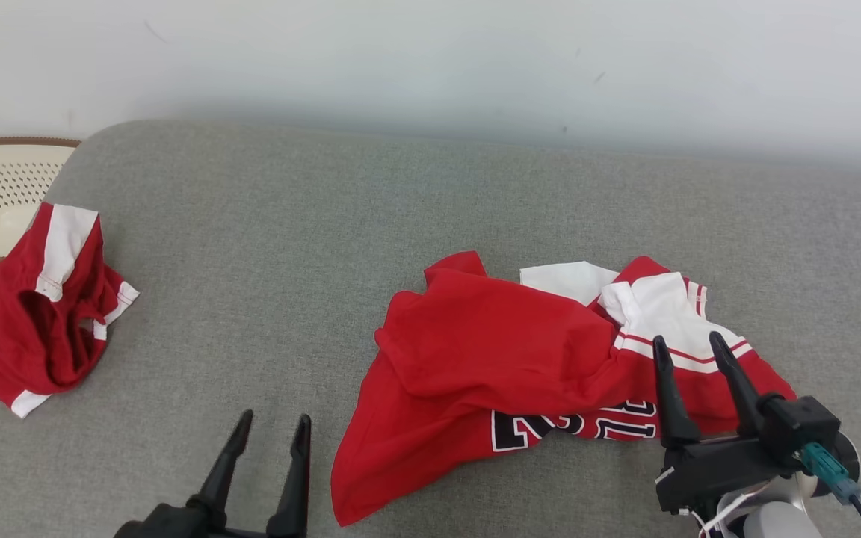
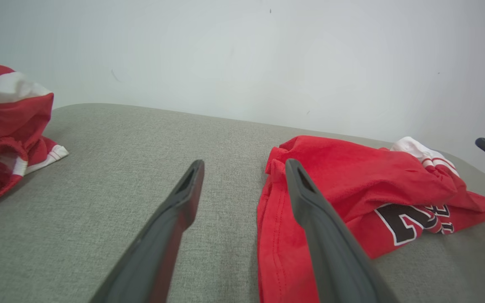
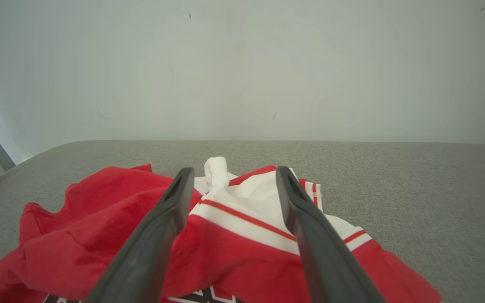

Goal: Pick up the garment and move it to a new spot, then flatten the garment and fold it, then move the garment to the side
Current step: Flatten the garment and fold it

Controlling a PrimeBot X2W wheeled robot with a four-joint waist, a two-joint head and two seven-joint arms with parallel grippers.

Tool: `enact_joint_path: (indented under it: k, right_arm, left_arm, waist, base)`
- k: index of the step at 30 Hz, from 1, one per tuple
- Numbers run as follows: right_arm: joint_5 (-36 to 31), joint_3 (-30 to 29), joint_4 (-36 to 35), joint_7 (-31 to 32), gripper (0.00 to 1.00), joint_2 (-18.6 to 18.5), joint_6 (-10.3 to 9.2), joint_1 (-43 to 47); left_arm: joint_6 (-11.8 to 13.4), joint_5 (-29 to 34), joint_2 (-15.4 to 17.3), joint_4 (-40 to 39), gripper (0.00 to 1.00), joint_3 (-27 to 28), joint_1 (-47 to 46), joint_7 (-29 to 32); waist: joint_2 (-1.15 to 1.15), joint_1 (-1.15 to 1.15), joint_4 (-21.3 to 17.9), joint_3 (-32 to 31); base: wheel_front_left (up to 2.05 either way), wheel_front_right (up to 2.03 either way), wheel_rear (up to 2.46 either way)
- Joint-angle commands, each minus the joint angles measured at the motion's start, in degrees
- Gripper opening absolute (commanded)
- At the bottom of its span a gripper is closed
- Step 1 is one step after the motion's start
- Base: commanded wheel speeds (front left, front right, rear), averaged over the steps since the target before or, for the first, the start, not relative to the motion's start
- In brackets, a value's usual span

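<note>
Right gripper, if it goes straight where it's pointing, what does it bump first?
Probably the shirt. The open right gripper points at its white striped part. How high it sits above the cloth is hard to judge, so it might skim over and meet the grey cushion instead.

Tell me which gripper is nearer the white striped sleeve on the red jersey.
Right. The right gripper is over the white striped sleeve, fingers open. The left gripper sits left of the red jersey, over bare grey cushion.
</note>
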Motion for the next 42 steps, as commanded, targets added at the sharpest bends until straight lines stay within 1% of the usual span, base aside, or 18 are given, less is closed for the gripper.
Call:
enact_joint_path:
  k: [1, 5, 9, 20, 21, 22, 23, 24, 25, 29, 34, 38, 42]
  right_arm:
    - [0.07, 0.41, 0.88, -0.03, 1.00, -0.50, -0.02, -1.02]
    - [0.67, 1.98, 5.65, 0.44, 1.00, -1.42, -0.02, -4.14]
    - [1.44, 3.70, 10.57, 2.80, 1.00, -2.45, -0.03, -7.90]
    - [4.58, 7.42, 23.64, 10.13, 1.00, -4.74, -0.02, -19.18]
    - [4.97, 7.54, 25.30, 11.41, 0.97, -4.92, -0.03, -19.68]
    - [5.31, 7.69, 26.92, 12.87, 0.49, -5.02, -0.03, -20.24]
    - [5.23, 8.49, 27.89, 13.71, 0.40, -5.16, -0.03, -21.17]
    - [5.86, 8.60, 28.24, 13.26, 0.09, -5.05, -0.03, -22.33]
    - [5.93, 8.83, 28.66, 12.86, 0.00, -5.22, -0.03, -23.02]
    - [5.75, 9.20, 28.68, 8.44, 0.00, -5.73, -0.03, -24.54]
    - [5.31, 8.98, 27.55, 3.40, 0.00, -5.93, -0.03, -25.93]
    - [4.41, 8.46, 23.88, 1.12, 0.00, -6.03, -0.03, -25.48]
    - [4.49, 6.76, 16.77, 0.14, 0.00, -5.66, -0.03, -22.27]
  left_arm:
    - [0.45, 0.56, -0.07, -0.71, 1.00, 0.67, -0.28, -0.24]
    - [1.09, 0.86, -0.20, -1.51, 1.00, 1.75, -0.60, -0.24]
    - [1.13, 0.89, -0.24, -1.62, 1.00, 2.21, -0.45, -0.24]
    - [2.19, -1.25, -0.26, -0.98, 1.00, 0.45, -1.26, -0.23]
    - [2.23, -1.35, -0.26, -0.90, 1.00, 0.25, -1.30, -0.24]
    - [2.34, -1.54, -0.27, -0.83, 1.00, 0.15, -1.34, -0.24]
    - [2.48, -1.68, -0.27, -0.82, 1.00, -0.08, -1.44, -0.24]
    - [2.66, -1.80, -0.28, -0.84, 1.00, -0.18, -1.48, -0.24]
    - [2.78, -1.87, -0.26, -0.84, 1.00, -0.18, -1.48, -0.24]
    - [3.27, -2.09, -0.28, -0.97, 1.00, 0.05, -1.23, -0.23]
    - [3.13, -2.33, -0.28, -1.05, 1.00, 0.43, -0.81, -0.23]
    - [2.93, -2.30, -0.26, -0.90, 1.00, 0.81, -0.82, -0.23]
    - [3.13, -2.30, -0.25, -0.92, 1.00, 0.90, -0.81, -0.24]
  waist:
    - [0.00, 0.00, -0.15, -0.29]
    - [0.00, 0.00, -0.20, -0.64]
    - [0.00, 0.00, 0.14, -0.71]
    - [0.00, 0.00, 3.44, 0.11]
    - [0.00, 0.00, 3.67, 0.18]
    - [0.00, 0.00, 3.82, 0.24]
    - [0.00, 0.00, 4.04, 0.34]
    - [0.00, 0.00, 4.17, 0.40]
    - [0.00, 0.00, 4.24, 0.43]
    - [0.00, 0.00, 3.66, 0.50]
    - [0.00, 0.00, 1.41, 0.51]
    - [0.00, 0.00, -1.16, 0.70]
    - [0.00, 0.00, -3.58, 0.98]
  base:
    - [0.00, 0.00, 0.00]
    - [0.00, 0.00, 0.00]
    - [0.00, 0.00, 0.00]
    - [0.00, 0.00, 0.00]
    - [0.00, 0.00, 0.00]
    - [0.00, 0.00, 0.00]
    - [0.00, 0.00, 0.00]
    - [0.00, 0.00, 0.00]
    - [0.00, 0.00, 0.00]
    - [0.00, 0.00, 0.00]
    - [0.00, 0.00, 0.00]
    - [0.00, 0.00, 0.00]
    - [0.00, 0.00, 0.00]
